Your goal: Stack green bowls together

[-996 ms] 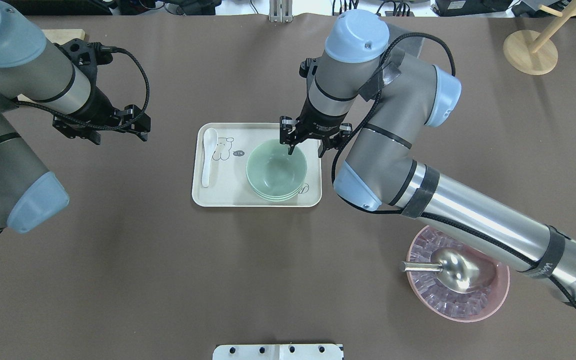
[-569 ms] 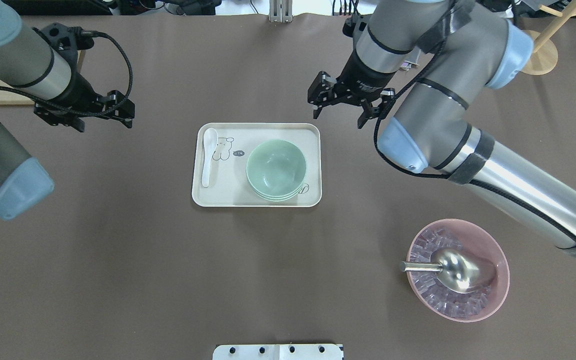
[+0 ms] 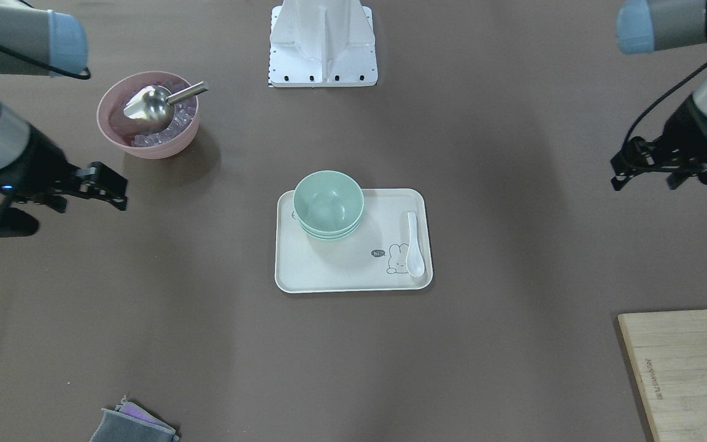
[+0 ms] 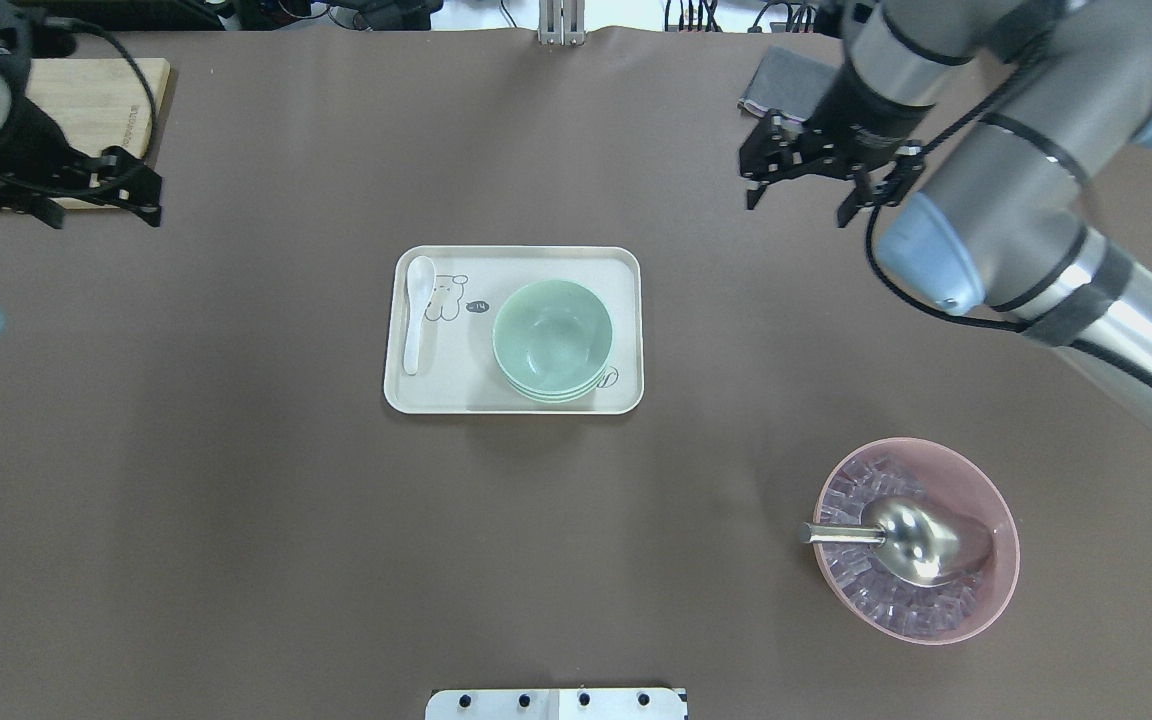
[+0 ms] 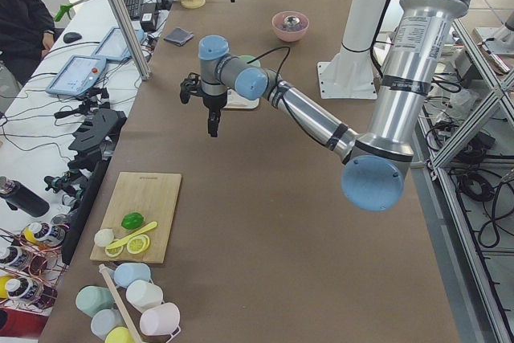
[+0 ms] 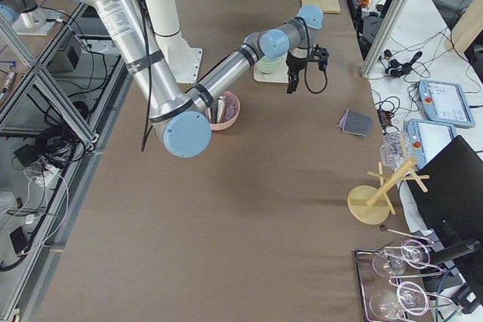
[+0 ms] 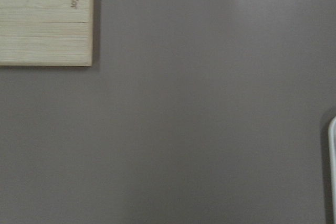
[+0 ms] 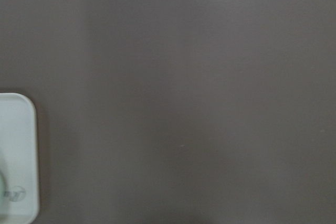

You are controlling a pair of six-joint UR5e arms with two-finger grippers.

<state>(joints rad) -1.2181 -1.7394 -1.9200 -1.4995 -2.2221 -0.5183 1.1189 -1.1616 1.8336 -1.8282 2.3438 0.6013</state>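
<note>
**Both end effectors released, bowls nested on the tray**

The right end effector (image 4: 798, 200) hangs with its jaws spread and nothing between them, above the desk (image 4: 236, 550) toward the far edge on the robot's right. The left end effector (image 4: 106, 212) is likewise released and empty near the far left corner, just beside the cutting board (image 4: 86, 90). The three green bowls (image 4: 553, 340) sit nested in one stack on the tray (image 4: 516, 262) at the desk's middle, apart from a white spoon (image 4: 416, 310). A pink bowl (image 4: 996, 590) holding a scoop (image 4: 896, 535) stands toward the near right corner.

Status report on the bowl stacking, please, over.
Left gripper open, empty. Right gripper open, empty. Green bowls stacked on tray. White spoon beside, apart.
</note>
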